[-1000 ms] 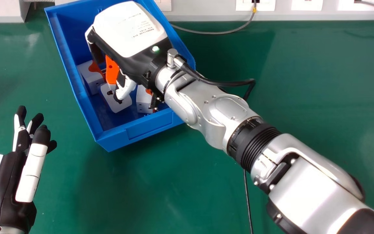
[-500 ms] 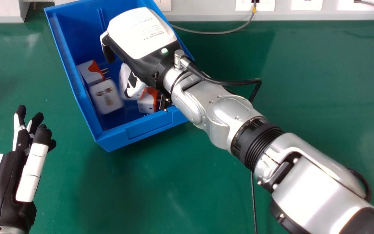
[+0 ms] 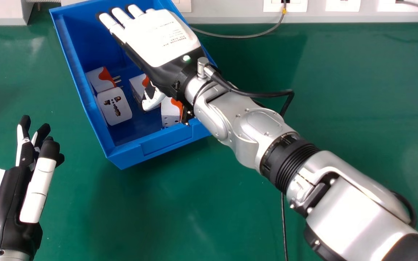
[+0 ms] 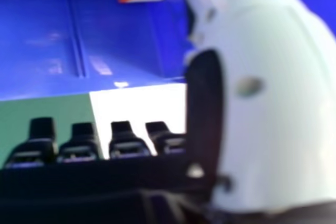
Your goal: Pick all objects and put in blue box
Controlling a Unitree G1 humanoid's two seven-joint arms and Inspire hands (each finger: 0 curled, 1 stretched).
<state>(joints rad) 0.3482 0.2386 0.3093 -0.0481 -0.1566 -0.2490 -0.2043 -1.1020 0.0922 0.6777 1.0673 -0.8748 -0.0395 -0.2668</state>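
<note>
Extended over the blue box [image 3: 165,143] with the right hand [image 3: 158,38], fingers straight and clamped on nothing. Inside the blue box, to be found: a prong-bearing adapter [image 3: 100,80] beside its left wall, a socket-up adapter [image 3: 115,107] just nearer its front, a half-hidden adapter [image 3: 136,86] around its middle by the right thumb, and a front adapter [image 3: 170,113] toward its near right corner, partly covered by the wrist. Idle outside the blue box, off its near left corner, with the left hand [image 3: 5,203], fingers loosely straight. Probably at the release step, perhaps close to done. Next, best to lift straight up from the blue box, keeping thumb and wrist off adapters and rim, then check around it for leftovers.
</note>
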